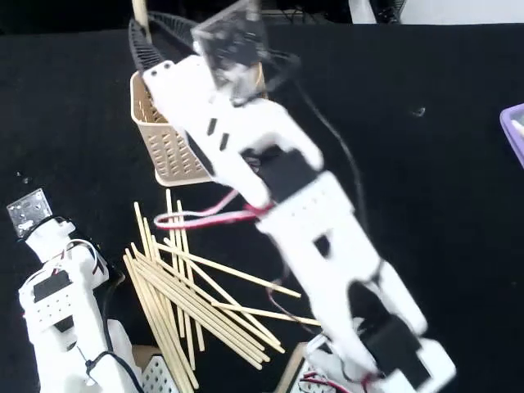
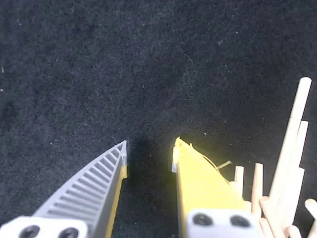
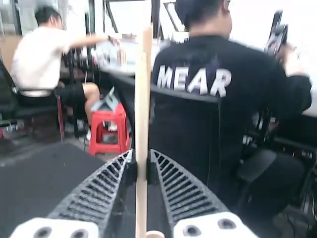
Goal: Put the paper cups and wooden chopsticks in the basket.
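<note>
My right arm stretches across the table to the beige perforated basket (image 1: 168, 151) at the back left. The right gripper (image 3: 142, 157) is shut on wooden chopsticks (image 3: 142, 99), which stand upright between its dark fingers (image 1: 151, 41); the sticks' top ends poke up above the basket's far rim. A loose heap of several wooden chopsticks (image 1: 192, 291) lies fanned on the black table in front of the basket. My left gripper (image 2: 150, 148) hovers open over bare black cloth, with chopstick ends (image 2: 287, 163) just beside its yellow finger.
The left arm's white body (image 1: 57, 311) sits at the near left corner. A purple container (image 1: 514, 131) shows at the right edge. A perforated piece (image 1: 160, 375) lies at the front edge. The right arm and its red cable (image 1: 205, 218) hang over the heap.
</note>
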